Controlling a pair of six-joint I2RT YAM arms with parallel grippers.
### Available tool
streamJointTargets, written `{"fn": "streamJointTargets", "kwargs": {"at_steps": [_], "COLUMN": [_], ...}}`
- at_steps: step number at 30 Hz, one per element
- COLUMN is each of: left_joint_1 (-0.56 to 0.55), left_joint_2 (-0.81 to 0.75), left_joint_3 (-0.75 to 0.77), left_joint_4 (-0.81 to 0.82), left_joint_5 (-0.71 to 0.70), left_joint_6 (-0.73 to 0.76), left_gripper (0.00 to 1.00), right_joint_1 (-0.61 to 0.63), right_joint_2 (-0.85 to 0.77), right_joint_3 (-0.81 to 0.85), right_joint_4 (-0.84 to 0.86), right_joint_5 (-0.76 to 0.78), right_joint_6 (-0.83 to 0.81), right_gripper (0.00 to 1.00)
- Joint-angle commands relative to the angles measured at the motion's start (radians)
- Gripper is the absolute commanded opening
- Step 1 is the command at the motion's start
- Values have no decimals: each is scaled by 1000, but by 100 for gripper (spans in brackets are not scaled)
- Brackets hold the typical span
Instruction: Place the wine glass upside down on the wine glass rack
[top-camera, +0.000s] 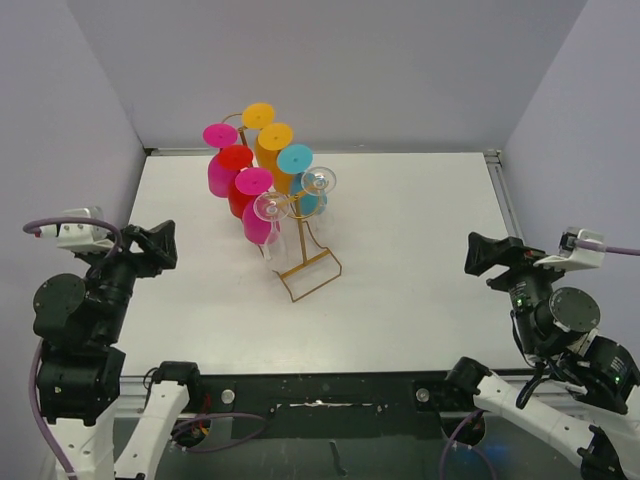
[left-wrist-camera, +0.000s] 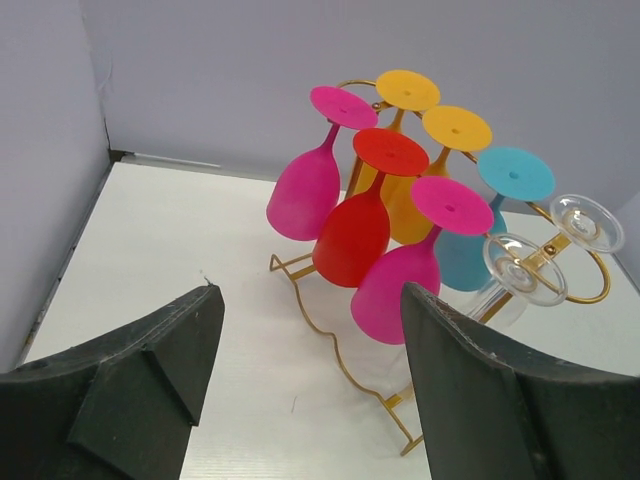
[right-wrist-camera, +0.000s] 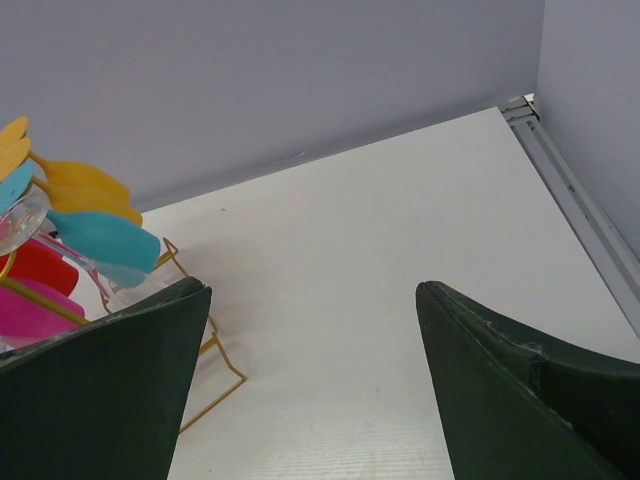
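Hangs 8 glasses (top-camera: 254, 182) bowl-down by feet caught in rack (top-camera: 318, 285) hooks. Parks left tool (top-camera: 158, 248), right tool (top-camera: 482, 255) released, empty, well apart.

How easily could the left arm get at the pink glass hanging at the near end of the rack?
Probably easily: the left gripper is open and faces the pink glass, with only bare table between them. The red glass hangs close beside it, so room is tight.
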Motion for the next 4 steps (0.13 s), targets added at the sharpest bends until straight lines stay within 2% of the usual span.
{"fn": "streamJointTargets", "kwargs": {"at_steps": [1,4], "left_joint_1": [-10,-10], "left_joint_2": [4,2], "left_joint_3": [54,45], "left_joint_4": [31,35], "left_joint_5": [-30,-27], "left_joint_6": [30,30], "left_gripper": [69,69], "right_joint_1": [-5,-5], "right_joint_2": [-5,11], "right_joint_3": [13,16], "right_joint_4": [67,64], "right_joint_5": [12,8], "right_joint_6": [-54,-50], "right_gripper": [86,88]}}
